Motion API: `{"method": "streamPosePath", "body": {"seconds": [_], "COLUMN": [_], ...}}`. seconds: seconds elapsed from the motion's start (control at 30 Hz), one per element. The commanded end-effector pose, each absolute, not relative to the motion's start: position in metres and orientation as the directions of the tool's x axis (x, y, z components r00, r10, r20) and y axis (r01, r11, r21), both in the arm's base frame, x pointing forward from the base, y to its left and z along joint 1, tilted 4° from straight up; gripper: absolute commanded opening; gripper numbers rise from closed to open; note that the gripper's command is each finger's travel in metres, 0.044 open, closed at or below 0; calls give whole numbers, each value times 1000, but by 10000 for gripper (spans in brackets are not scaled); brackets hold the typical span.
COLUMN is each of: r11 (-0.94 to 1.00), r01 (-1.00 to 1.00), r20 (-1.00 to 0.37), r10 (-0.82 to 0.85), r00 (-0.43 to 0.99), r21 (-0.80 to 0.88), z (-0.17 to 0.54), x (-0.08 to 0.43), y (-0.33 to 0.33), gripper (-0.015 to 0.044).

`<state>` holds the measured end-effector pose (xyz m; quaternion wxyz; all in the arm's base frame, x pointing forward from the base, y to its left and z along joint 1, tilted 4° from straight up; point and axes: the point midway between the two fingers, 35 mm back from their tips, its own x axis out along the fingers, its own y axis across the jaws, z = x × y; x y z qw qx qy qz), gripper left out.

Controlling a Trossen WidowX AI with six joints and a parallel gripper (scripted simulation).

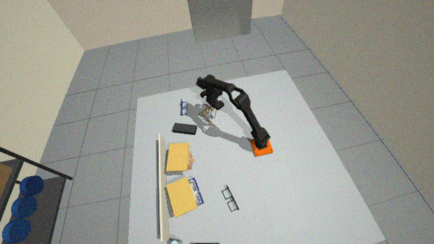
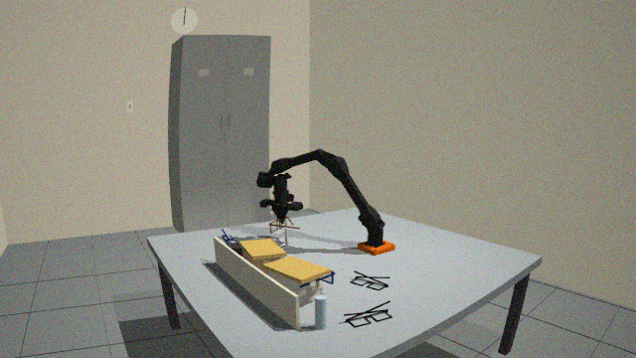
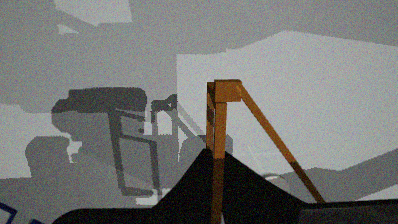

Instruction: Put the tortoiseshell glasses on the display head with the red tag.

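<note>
My gripper (image 1: 213,107) (image 2: 281,220) (image 3: 211,156) points down and is shut on the tortoiseshell glasses (image 2: 290,227) (image 3: 227,91). It holds them above the far part of the table, their brown frame and thin temples spread below the fingertips. Two display heads stand beside the long upright board, mostly hidden under yellow slabs. The farther head (image 1: 192,160) shows part of a bare face. The nearer head (image 2: 311,289) wears blue glasses (image 1: 197,191) (image 2: 332,276). No red tag can be made out on either head.
The upright board (image 1: 162,190) (image 2: 258,279) runs behind both heads. A dark case (image 1: 184,129) lies between the farther head and loose blue glasses (image 1: 184,112). Black glasses (image 1: 232,200) lie on the near side of the table. A pale blue cylinder (image 2: 321,312) stands at the board's near end.
</note>
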<state>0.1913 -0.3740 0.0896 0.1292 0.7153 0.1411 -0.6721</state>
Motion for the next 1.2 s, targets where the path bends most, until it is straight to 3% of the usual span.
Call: {"method": "streamPosePath", "body": {"seconds": [0.0, 0.37, 0.53, 0.87, 1.17], "r11": [-929, -924, -860, -546, -173], "r01": [371, 383, 511, 837, 983], "r20": [-998, -998, -998, -998, -997], "r10": [19, 19, 20, 22, 25], "r00": [61, 61, 61, 65, 67], "r21": [5, 6, 15, 42, 62], "z": [110, 134, 135, 138, 140], "x": [192, 192, 205, 242, 271], "y": [-376, -374, -365, -333, -302], "gripper": [0, 0, 0, 0, 0]}}
